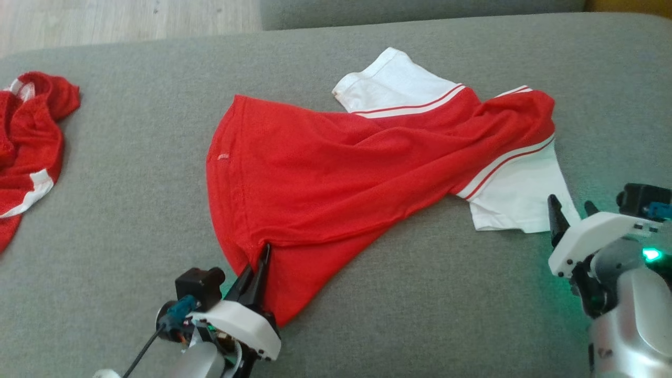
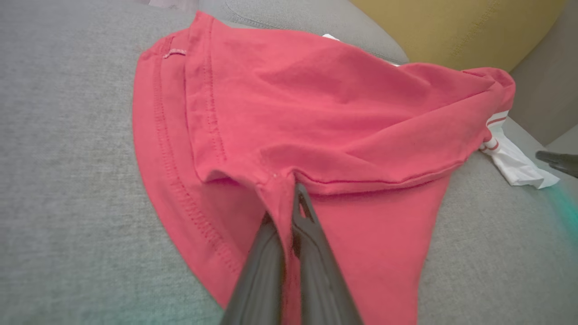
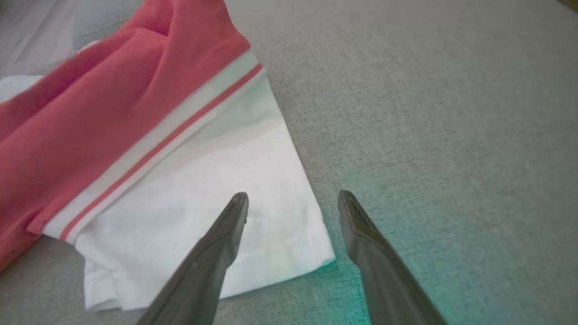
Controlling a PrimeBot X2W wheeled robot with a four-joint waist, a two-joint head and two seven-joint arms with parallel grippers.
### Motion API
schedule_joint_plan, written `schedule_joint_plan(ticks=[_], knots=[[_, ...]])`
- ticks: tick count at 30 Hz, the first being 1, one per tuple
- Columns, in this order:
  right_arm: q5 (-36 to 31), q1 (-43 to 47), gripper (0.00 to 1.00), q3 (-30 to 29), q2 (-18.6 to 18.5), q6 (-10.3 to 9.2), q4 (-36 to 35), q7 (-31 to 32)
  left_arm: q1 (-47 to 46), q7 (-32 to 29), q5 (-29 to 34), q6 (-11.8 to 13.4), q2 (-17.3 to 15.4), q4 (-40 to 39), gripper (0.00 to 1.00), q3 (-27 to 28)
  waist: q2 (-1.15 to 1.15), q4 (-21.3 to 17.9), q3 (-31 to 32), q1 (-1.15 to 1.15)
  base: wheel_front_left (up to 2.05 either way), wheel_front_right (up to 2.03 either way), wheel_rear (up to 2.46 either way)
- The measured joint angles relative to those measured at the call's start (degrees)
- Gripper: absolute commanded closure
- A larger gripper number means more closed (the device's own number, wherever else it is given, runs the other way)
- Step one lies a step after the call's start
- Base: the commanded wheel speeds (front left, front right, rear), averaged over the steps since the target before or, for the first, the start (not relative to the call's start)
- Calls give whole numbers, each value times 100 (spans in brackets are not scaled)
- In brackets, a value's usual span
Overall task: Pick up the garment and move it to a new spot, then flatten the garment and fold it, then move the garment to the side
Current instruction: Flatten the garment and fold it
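Left gripper: the left gripper (image 1: 265, 249) is sitting nearest the robot, its fingers pressed together and pinching the red hem of the shirt (image 1: 336, 173).
Right gripper: the right gripper (image 1: 571, 206) is hovering with its fingers spread apart and nothing between them, just beside the near white sleeve (image 3: 216, 189).
Shirt: it is lying mid-sofa (image 1: 131, 210), wrinkled and bunched across the chest, one sleeve partly tucked under.
Progress: the shirt is looking neither flattened nor folded; judging by the grip on the hem, smoothing is probably just beginning, with folding and the move aside both waiting.
Axis: the shirt is running slantwise, hem pointing toward the robot's left and nearer, shoulders and sleeves pointing to its right and farther.
Beyond: a second red garment (image 1: 26, 142) is lying well apart at the left edge.
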State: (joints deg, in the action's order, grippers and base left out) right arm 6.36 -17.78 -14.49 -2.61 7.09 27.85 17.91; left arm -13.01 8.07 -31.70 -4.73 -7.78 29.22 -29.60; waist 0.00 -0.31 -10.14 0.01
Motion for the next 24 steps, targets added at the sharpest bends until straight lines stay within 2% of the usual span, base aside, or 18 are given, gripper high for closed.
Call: schedule_joint_plan(ticks=[6, 7, 8, 13, 16, 20, 24], knots=[[-394, -468, 0, -149, -25, 0, 838, 91, -124, 8, 0, -40, -21, -29, 100, -32, 0, 104, -145, -1, 0, 0, 0], [-438, -554, 56, -136, -38, 0, 923, 148, -140, 8, 0, -41, -21, -32, 100, -46, 0, 116, -157, -1, 0, 0, 0], [-431, -632, 100, -83, -65, -1, 988, 188, -151, 8, 0, -41, -21, -32, 100, -53, 0, 124, -165, -1, 0, 0, 0], [-92, -658, 100, 187, -80, 0, 967, 125, -177, 67, -1, -38, -33, -51, 100, -60, 0, 115, -113, 0, 0, 0, 0], [257, -416, 100, 320, -45, 0, 581, -32, -174, 189, -8, -33, -66, -194, 100, -18, 0, 63, -25, 0, 0, 0, 0], [877, -103, 100, 445, -7, 0, -513, -98, -171, 379, -146, -33, -130, -777, 100, 189, 0, -25, 118, 0, 0, 0, 0], [1336, 129, 100, 450, -7, 0, -1963, 93, -136, 411, -297, 1, -433, -1766, 100, 482, 0, -102, 278, -1, 0, 0, 0]])
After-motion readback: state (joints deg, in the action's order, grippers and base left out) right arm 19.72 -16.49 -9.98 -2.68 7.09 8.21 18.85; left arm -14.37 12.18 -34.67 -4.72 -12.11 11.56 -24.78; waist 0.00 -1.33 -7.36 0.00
